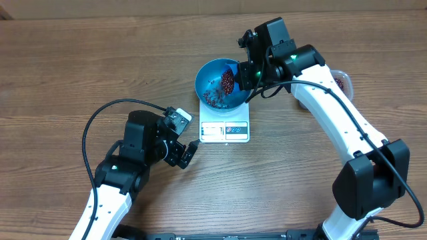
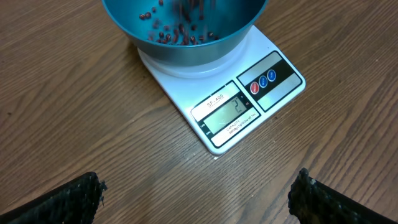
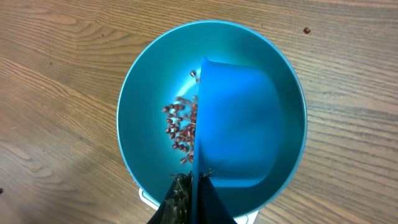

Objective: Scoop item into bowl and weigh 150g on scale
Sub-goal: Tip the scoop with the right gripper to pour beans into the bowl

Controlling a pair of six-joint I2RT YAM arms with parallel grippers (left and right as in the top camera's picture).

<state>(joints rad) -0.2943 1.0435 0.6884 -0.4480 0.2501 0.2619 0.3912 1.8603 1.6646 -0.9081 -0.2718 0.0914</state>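
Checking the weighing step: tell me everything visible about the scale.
The scale is a flat white plastic-looking square lying level on the wooden table. Its front strip holds a grey display, apparently reading 2, and a dark panel with one red and two blue buttons. The blue bowl sits on its platform.

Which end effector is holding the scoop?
The right end effector, shut on the scoop over the bowl; the left end effector is open and empty.
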